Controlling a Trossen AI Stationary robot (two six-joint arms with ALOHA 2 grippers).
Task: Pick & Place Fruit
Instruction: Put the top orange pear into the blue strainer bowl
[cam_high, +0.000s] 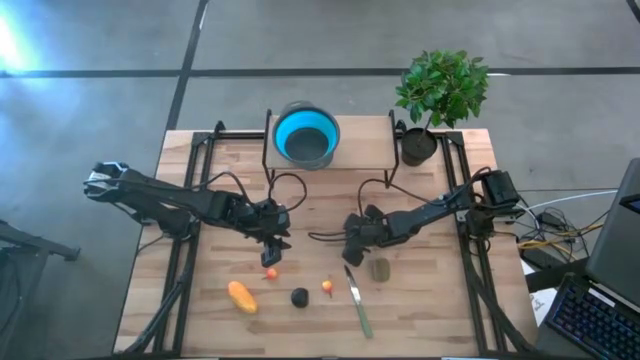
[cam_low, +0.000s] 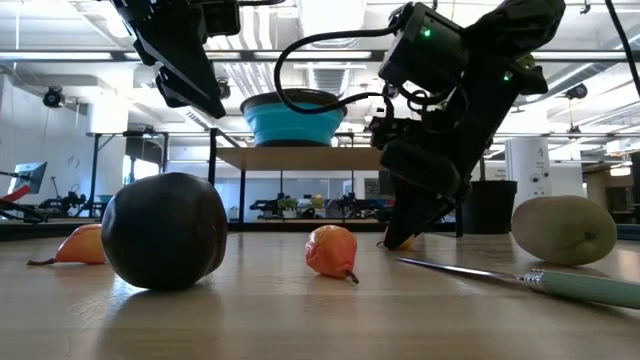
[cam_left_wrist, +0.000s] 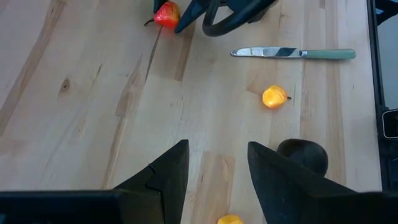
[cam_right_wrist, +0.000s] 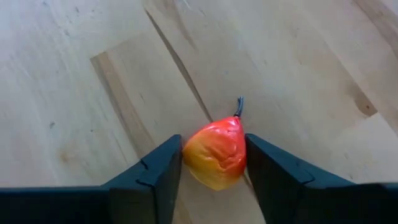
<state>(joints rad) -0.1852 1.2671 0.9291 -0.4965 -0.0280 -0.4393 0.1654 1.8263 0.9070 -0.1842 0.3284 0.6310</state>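
Wooden table (cam_high: 200, 180), floor grey around it; all places given from the knife (cam_high: 358, 305).

- Knife: green handle, lying flat near the front edge.
- Right gripper (cam_right_wrist: 214, 146): just behind the knife's blade tip, down at the table. Fingers (cam_right_wrist: 155, 168) pressed against both sides of a red-orange fruit (cam_right_wrist: 214, 155), which rests on the wood.
- Olive fruit (cam_high: 379, 268): just right of the blade.
- Orange fruit (cam_high: 328, 287): just left of the blade, apart from it.
- Black fruit (cam_high: 299, 296): farther left, past the orange one.
- Red fruit (cam_high: 270, 272): farther left again, set back.
- Long yellow fruit (cam_high: 241, 297): farthest left.
- Left gripper (cam_high: 278, 250): well left of the knife, raised above the red fruit; fingers (cam_left_wrist: 168, 171) apart, holding nothing.
- Bowl (cam_high: 306, 135), blue: on a raised shelf well behind the knife.
- Plant (cam_high: 442, 88): far back, to the right.
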